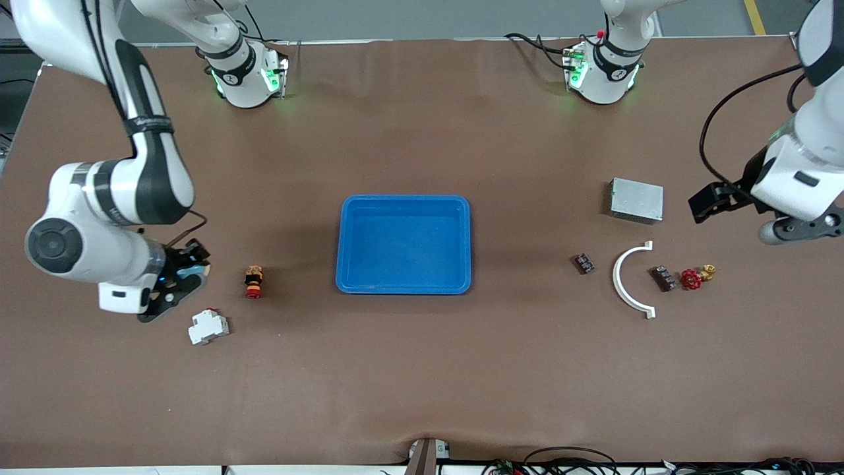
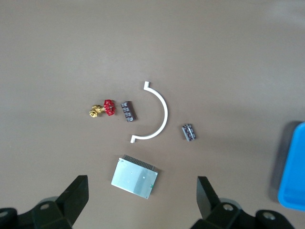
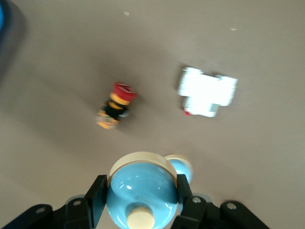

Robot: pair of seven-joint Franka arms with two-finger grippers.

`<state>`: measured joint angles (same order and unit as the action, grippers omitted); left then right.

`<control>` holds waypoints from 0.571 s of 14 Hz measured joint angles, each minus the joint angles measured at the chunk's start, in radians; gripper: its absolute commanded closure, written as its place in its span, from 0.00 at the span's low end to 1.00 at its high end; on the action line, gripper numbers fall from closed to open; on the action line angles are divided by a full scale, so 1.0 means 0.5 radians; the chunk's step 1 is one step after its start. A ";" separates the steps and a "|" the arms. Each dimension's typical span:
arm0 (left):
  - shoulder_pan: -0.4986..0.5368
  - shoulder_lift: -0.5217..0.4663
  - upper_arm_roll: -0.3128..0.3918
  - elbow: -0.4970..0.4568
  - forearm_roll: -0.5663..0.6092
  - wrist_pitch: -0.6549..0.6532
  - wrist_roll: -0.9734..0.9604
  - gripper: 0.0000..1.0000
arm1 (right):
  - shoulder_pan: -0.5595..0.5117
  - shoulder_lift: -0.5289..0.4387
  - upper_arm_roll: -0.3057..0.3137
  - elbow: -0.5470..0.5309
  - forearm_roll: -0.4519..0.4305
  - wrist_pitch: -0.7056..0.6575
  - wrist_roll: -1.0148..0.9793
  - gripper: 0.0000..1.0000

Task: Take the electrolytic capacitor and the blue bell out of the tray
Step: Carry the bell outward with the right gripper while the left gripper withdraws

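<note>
The blue tray (image 1: 403, 244) sits empty mid-table, so removal looks nearly done. At its nine o'clock the right gripper (image 1: 188, 269) clamps the blue bell (image 3: 141, 191), not yet released. At three o'clock, the left gripper (image 2: 143, 202) waits wide open; no capacitor is identifiable.

Robotics lab, two Franka arms (image 1: 99, 198) bolted to brown-covered table (image 1: 422, 369)

High front overview; two downward wrist close-ups.

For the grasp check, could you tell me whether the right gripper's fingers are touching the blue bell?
Touching. The right wrist view shows the right gripper with its fingers pressed against both sides of the blue bell.
</note>
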<state>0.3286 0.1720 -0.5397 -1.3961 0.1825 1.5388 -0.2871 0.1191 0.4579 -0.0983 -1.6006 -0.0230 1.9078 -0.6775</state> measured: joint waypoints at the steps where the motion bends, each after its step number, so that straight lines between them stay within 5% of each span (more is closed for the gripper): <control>1: -0.010 -0.034 0.034 -0.004 -0.042 -0.021 0.063 0.00 | -0.050 0.042 0.000 0.012 -0.016 0.088 -0.102 0.98; 8: -0.562 -0.325 0.804 -0.238 -0.314 -0.122 0.261 0.00 | -0.306 0.411 0.001 0.081 -0.043 0.626 -0.733 0.98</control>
<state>0.0475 0.0095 -0.1379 -1.5153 0.0253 1.4776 -0.1565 -0.0340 0.6634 -0.0978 -1.5600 -0.0447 2.2210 -1.0441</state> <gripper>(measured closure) 0.000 0.370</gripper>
